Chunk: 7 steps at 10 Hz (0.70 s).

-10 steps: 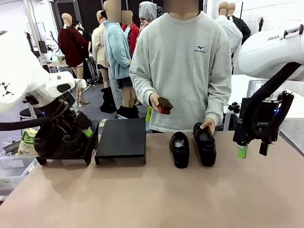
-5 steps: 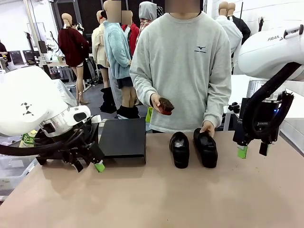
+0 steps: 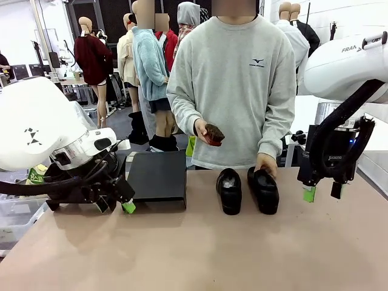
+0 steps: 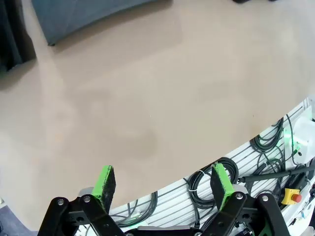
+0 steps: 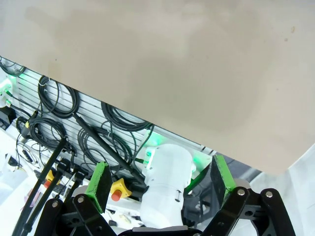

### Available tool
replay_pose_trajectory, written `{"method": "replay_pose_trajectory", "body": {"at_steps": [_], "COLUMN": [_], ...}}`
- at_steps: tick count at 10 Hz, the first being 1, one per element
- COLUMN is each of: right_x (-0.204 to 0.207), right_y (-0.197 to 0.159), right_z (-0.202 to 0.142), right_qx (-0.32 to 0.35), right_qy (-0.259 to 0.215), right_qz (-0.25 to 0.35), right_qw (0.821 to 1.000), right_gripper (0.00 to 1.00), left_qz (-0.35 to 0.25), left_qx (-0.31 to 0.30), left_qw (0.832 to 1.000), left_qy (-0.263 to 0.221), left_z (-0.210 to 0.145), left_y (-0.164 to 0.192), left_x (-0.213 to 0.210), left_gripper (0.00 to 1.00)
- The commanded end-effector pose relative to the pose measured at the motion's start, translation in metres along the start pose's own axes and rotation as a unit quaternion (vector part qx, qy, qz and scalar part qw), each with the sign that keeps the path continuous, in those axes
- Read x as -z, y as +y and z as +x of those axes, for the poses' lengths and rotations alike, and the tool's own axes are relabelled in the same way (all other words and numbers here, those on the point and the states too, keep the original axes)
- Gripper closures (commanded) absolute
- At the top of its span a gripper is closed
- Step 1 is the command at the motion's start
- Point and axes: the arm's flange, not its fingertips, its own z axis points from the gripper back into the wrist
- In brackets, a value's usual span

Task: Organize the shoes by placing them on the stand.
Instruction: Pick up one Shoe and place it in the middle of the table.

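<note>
Here, two glossy black round-toed shoes [image 3: 229, 190] stand side by side on the table [image 3: 182, 254].
"FRAN" reads on the right arm [image 3: 348, 66]; left pincer [image 3: 114, 206] and right pincer [image 3: 322, 193] both spread, empty.

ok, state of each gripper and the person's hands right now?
Left gripper: open, empty.
Right gripper: open, empty.
Person's right hand: holding a small brown object.
Person's left hand: resting on a black shoe.

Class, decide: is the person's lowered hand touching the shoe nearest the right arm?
Touching. The front view shows the lowered hand resting on the heel end of that shoe.
</note>
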Motion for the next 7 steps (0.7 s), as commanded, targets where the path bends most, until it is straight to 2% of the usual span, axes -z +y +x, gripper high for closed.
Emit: {"method": "replay_pose_trajectory", "body": {"at_steps": [1,3,7], "right_x": [-0.002,-0.002,-0.033], "right_y": [0.002,0.008,0.054], "right_z": [0.001,0.011,0.045], "right_qx": [0.007,-0.013,-0.038], "right_qy": [0.0,-0.007,-0.049], "right_qz": [0.0,-0.009,-0.066], "right_qw": [1.0,1.0,0.996], "right_gripper": [0.0,0.0,0.0], "left_qz": [-0.005,-0.005,-0.005], "left_qx": [-0.003,-0.003,-0.003], "left_qw": [1.0,1.0,1.0], "left_qy": [0.015,0.015,0.015], "left_z": [-0.002,-0.002,-0.002], "left_y": [0.002,0.002,0.002], "left_x": [0.007,0.007,0.007], "left_gripper": [0.0,0.0,0.0]}}
